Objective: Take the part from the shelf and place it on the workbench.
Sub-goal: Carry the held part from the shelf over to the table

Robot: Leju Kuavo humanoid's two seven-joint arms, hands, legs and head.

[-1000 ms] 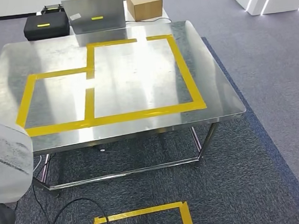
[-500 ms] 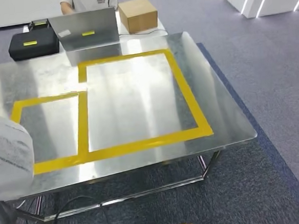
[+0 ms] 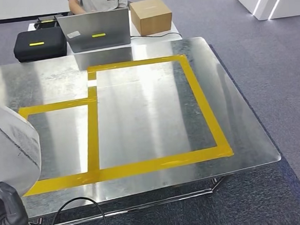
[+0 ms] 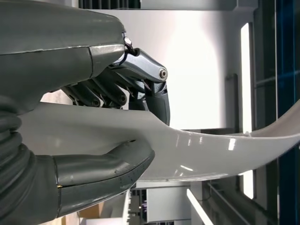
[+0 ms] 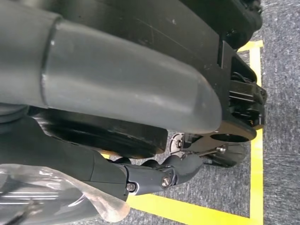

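Observation:
The part [image 3: 9, 148] is a large pale grey-white curved panel at the lower left of the head view, at the workbench's near left corner. In the left wrist view my left hand [image 4: 106, 93] grips the panel [image 4: 212, 154], thumb on one face and dark fingers [image 4: 155, 93] curled over the other. The steel workbench [image 3: 53, 78] lies ahead, marked with a large yellow tape rectangle [image 3: 202, 103] and a smaller one [image 3: 54, 104]. My right hand [image 5: 116, 93] hangs beside my body over the carpet and holds nothing, with its fingers [image 5: 166, 176] loosely extended.
Behind the bench stand a grey laptop [image 3: 96, 30], a black case [image 3: 38, 44] and a cardboard box [image 3: 151, 15], with a person [image 3: 98, 0] seated there. A black cable [image 3: 77, 210] loops up in front of the near edge. Open carpet lies to the right.
The camera has come closer to the workbench, which now looks larger and nearer. The yellow floor marking has dropped out of the head view. The panel stays held at the lower left.

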